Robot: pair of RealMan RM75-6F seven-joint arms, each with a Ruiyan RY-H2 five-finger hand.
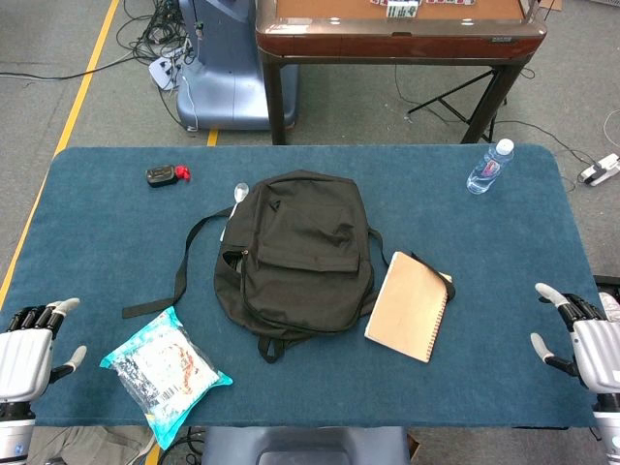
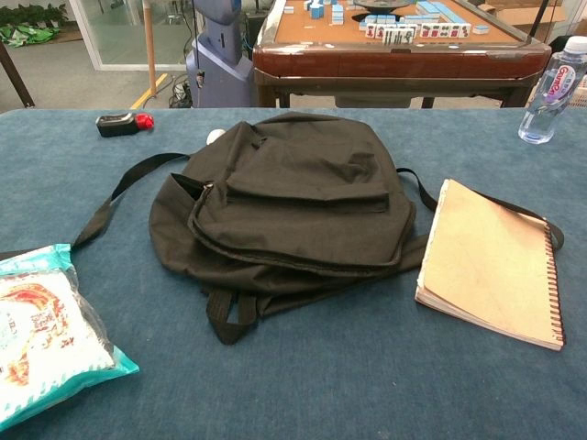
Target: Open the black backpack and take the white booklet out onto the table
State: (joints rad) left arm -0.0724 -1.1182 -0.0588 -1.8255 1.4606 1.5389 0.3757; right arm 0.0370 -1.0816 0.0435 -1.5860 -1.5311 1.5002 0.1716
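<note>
The black backpack point(image 1: 295, 252) lies flat in the middle of the blue table point(image 1: 87, 223), a zipper partly open at its left side and its straps trailing to the left and right; the chest view shows the backpack point(image 2: 293, 202) from the front. No white booklet shows in either view. My left hand point(image 1: 29, 354) hovers at the table's near left corner, fingers apart and holding nothing. My right hand point(image 1: 586, 339) hovers at the near right corner, likewise with fingers spread and nothing in it. Neither hand appears in the chest view.
A tan spiral notebook point(image 1: 412, 305) lies just right of the backpack. A snack packet point(image 1: 163, 373) sits at the near left. A water bottle point(image 1: 490, 167) stands far right, a small black and red object point(image 1: 165, 175) far left. A wooden table point(image 1: 397, 29) stands beyond.
</note>
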